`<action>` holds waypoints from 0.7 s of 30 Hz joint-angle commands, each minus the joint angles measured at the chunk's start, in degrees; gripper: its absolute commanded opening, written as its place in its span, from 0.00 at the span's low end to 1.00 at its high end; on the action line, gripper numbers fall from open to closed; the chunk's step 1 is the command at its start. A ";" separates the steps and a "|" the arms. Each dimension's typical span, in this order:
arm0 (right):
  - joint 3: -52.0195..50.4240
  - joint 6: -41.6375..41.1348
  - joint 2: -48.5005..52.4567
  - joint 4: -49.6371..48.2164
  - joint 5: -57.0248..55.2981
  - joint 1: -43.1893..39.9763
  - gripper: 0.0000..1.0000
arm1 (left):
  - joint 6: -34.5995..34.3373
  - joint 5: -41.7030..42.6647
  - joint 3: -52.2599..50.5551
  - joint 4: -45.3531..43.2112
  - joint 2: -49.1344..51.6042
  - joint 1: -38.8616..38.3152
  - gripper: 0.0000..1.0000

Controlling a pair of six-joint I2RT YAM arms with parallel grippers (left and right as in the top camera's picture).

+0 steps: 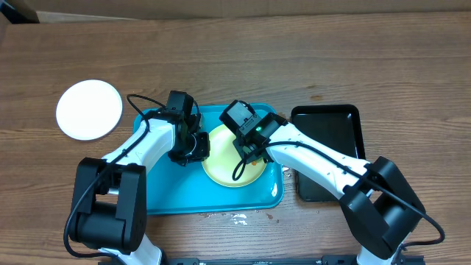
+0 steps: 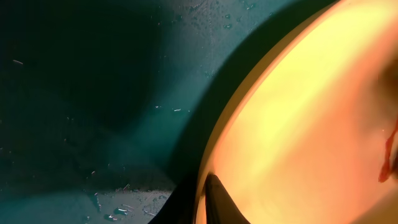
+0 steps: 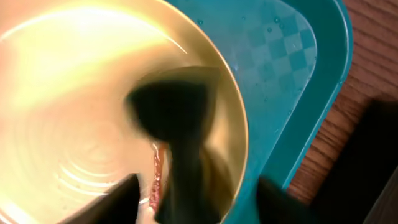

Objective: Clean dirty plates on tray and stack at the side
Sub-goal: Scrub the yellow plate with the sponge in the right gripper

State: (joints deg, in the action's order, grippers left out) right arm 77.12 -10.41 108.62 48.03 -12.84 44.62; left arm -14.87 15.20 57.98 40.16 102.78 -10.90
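Broadly, a brown wood-grain tabletop [image 1: 243,59] fills the overhead view, and only a thin strip of the room beyond its far edge can be made out. A few white flecks [image 1: 235,217] lie on the wood just past the near rim of the turquoise tray [image 1: 169,195], which sits in the middle between the two arms. A smaller glossy black tray [image 1: 331,129] lies just beside it on the right. On the tray's right half rests the yellow-green plate [image 1: 221,165], round and shallow, with a reddish-brown smear [image 3: 155,177] on its face. Fine droplets dot the tray floor around it. A white plate [image 1: 89,110] lies on the bare wood well apart to the left, and it looks clean from above. The left end effector [image 1: 199,147] is at the yellow-green plate's left edge, clenched, with one dark finger [image 2: 217,199] lying along the rim; whether it pinches the rim cannot be told. The right end effector [image 1: 250,154] hangs over the plate's right side, its fingers [image 3: 118,199] spread apart, and a blurred dark shape [image 3: 177,118] that cannot be identified stands between them.
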 commanded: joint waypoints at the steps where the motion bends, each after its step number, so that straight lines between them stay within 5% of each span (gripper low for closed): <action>1: 0.13 0.00 0.94 -1.03 0.00 -0.33 0.66 | -0.35 -1.86 -1.33 0.26 1.70 -0.50 0.10; 9: 0.13 0.00 1.60 -4.04 0.04 -0.33 0.45 | -0.35 -1.86 -1.33 0.28 1.70 -0.50 0.10; 15: 0.07 0.02 4.55 -4.46 0.02 -0.44 0.43 | -0.35 -1.86 -1.33 0.31 1.70 -0.50 0.10; 18: 0.07 0.00 5.75 -4.39 0.02 -0.44 0.09 | -0.35 -1.86 -1.33 0.33 1.70 -0.50 0.10; 21: 0.07 0.00 6.34 -4.42 0.02 -0.66 0.04 | -0.35 -1.86 -1.33 0.31 1.70 -0.50 0.10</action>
State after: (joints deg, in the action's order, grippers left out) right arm 77.12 -10.41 114.04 43.86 -12.86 44.53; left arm -14.85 15.20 57.98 40.27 102.78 -10.90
